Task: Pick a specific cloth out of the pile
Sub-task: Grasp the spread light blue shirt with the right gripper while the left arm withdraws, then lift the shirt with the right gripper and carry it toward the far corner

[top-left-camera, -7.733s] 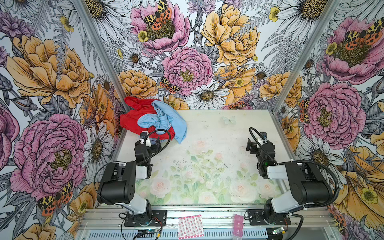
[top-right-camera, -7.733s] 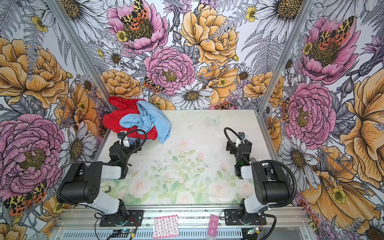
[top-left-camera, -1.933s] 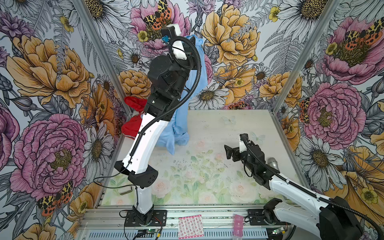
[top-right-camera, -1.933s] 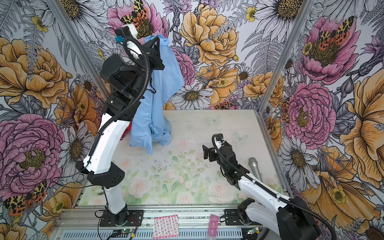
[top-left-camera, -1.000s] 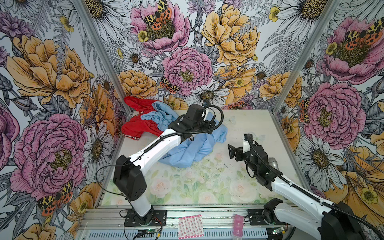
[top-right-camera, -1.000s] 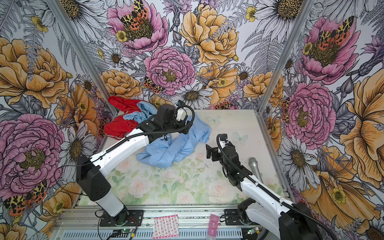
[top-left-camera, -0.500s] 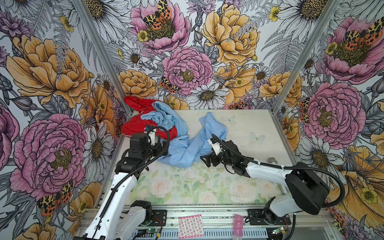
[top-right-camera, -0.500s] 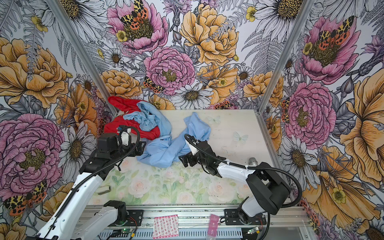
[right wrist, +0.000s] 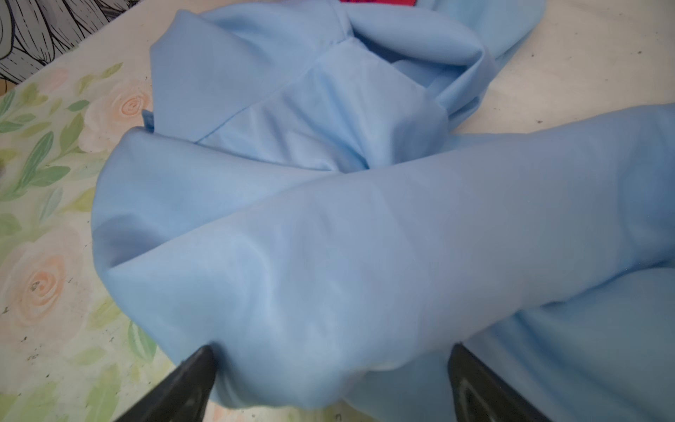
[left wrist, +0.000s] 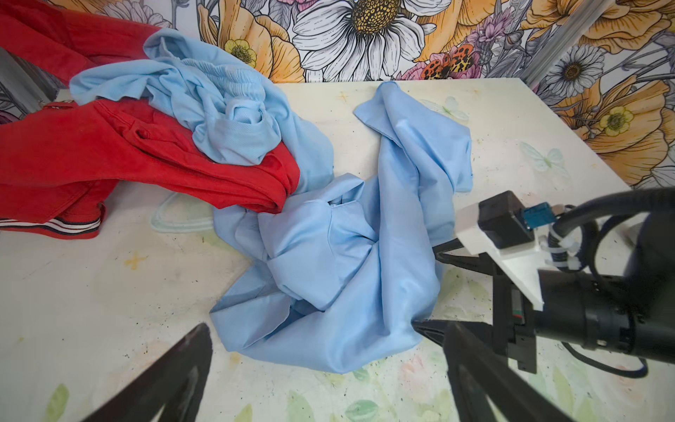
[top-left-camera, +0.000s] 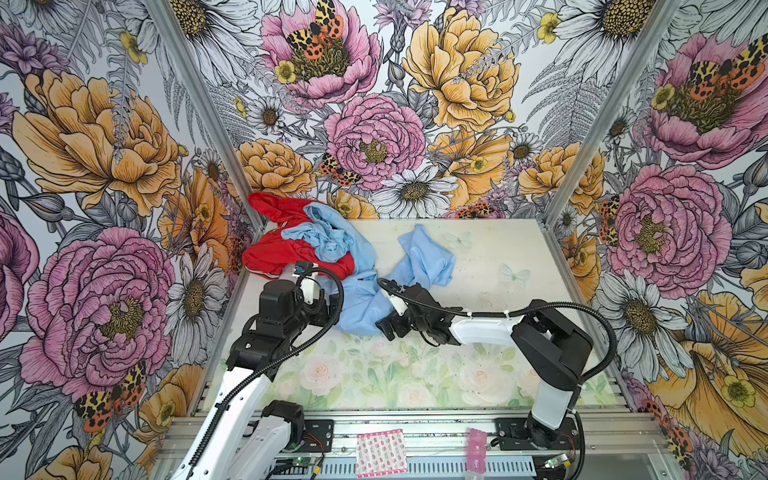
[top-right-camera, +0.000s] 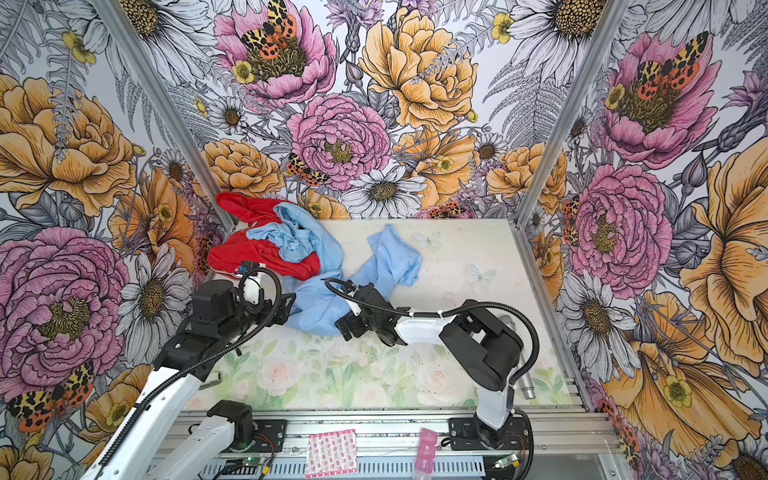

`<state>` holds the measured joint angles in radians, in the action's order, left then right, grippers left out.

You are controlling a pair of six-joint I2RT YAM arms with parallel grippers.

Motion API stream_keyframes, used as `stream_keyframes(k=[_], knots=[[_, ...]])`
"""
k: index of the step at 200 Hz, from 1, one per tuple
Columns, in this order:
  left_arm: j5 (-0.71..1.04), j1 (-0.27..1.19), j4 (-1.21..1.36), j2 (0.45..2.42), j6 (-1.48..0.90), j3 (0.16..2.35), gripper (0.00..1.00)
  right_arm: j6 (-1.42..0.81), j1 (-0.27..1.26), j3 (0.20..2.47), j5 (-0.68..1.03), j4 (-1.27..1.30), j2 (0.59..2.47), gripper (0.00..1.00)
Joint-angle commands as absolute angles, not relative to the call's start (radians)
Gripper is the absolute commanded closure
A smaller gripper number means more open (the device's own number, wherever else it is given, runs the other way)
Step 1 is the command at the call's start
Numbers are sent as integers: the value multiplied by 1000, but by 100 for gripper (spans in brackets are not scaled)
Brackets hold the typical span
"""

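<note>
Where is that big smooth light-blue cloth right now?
In both top views the cloth lies crumpled on the table, just right of the pile, with the right gripper at its near edge.

Your cloth (top-left-camera: 424, 262), smooth light blue, lies crumpled in a twisted band on the desk (top-left-camera: 490, 266). One end touches the pile (top-left-camera: 286, 253), a red and sky-blue mound in the far left corner.

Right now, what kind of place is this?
Probably a robot test booth, not a home: a left arm and right arm mounted on an aluminium rail, flower-printed walls boxing in a small table with a pile of garments.
</note>
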<state>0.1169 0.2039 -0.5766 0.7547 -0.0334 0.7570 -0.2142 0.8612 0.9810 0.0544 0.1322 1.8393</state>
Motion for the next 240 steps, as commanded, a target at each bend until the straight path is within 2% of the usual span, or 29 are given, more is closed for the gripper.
stream_keyframes(k=[1,31,45,53,66,82,92,130,146,174,203,240], knots=[[84,209,-568,753,-17,746,1,-195,870,1018,-39,81,1876,1],[76,209,-568,755,-12,745,1,-201,870,1086,-48,19,1934,1],[68,210,-568,755,-12,742,1,-206,869,1106,-40,-1,1951,11],[64,211,-568,755,-12,742,1,-203,870,1113,-33,-10,1951,22],[61,212,-567,756,-9,742,1,-200,869,1108,-34,-10,1939,46],[55,213,-568,756,-8,740,1,-200,869,1085,-38,12,1907,85],[49,214,-568,756,-8,740,1,-195,869,1065,-34,33,1881,100],[48,217,-567,763,-6,741,1,-240,824,989,-5,154,1734,100],[45,217,-568,752,-5,741,1,-285,798,1070,97,101,1698,100],[20,220,-566,716,-5,739,1,-229,763,1263,113,-67,1638,100],[11,203,-564,676,-6,740,1,-198,727,1308,26,-50,1511,100],[20,196,-555,641,-10,732,1,-145,647,1402,-181,-24,1381,100]])
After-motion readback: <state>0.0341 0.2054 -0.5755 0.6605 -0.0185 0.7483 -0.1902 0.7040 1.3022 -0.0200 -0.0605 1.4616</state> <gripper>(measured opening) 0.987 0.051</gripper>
